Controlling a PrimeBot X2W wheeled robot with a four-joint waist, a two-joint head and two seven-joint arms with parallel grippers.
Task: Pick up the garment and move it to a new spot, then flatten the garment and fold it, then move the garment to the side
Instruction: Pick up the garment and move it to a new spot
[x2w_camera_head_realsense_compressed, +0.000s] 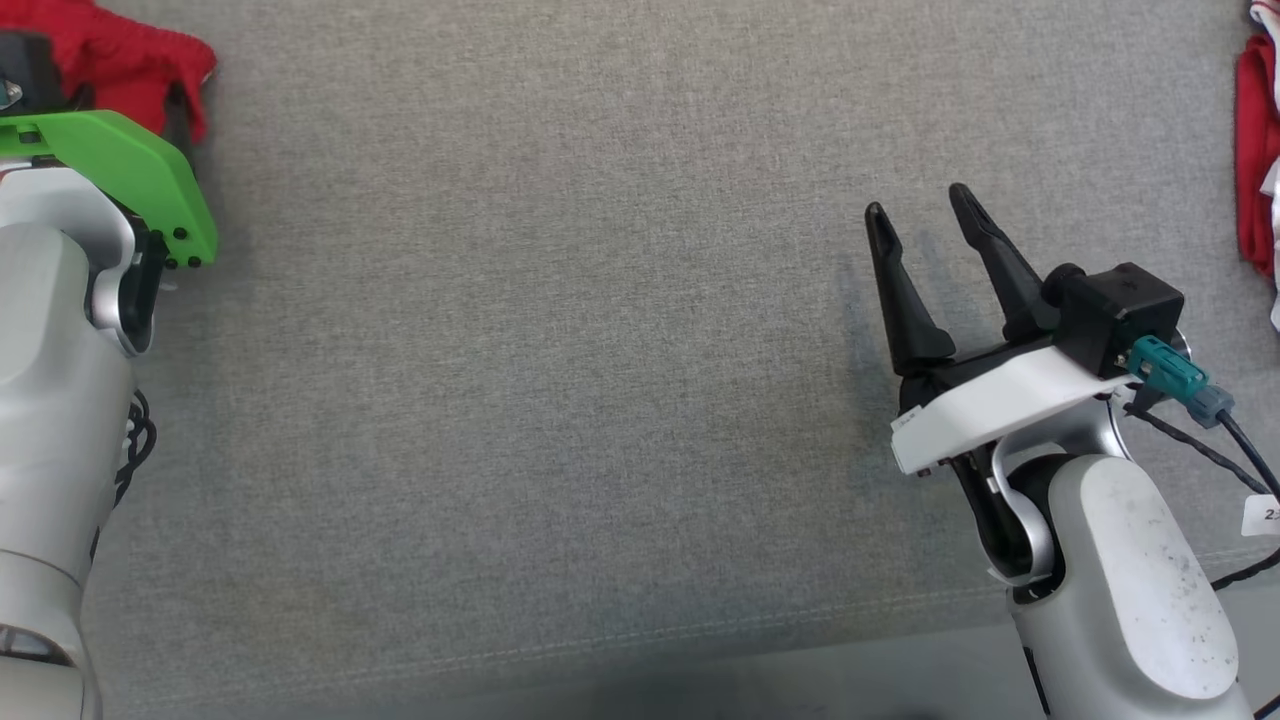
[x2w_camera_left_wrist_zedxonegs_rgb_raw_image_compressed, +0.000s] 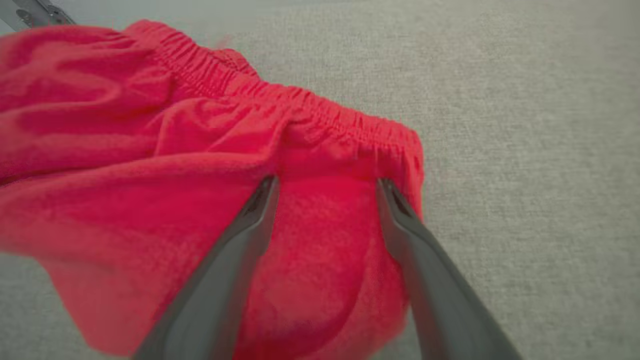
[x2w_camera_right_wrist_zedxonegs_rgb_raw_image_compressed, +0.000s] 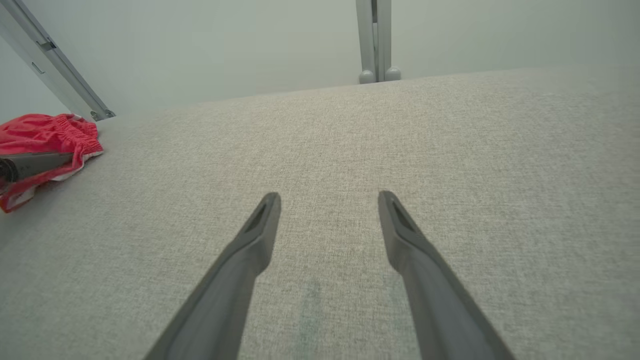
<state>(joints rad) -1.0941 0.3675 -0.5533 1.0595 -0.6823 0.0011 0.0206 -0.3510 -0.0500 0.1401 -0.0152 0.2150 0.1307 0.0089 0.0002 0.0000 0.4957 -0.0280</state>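
While the red garment is lying bunched at the table's far left corner, you are looking at the left gripper hovering wide open and empty at that same corner, and the right gripper hovering equally open and empty above the table's right side.

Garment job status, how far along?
Done: nothing visible; red shorts lie crumpled at the table's far left. In hand: left end effector open over them, by the waistband, no grip yet. Right end effector open over bare table. Left: pick, move, flatten, fold, set aside.
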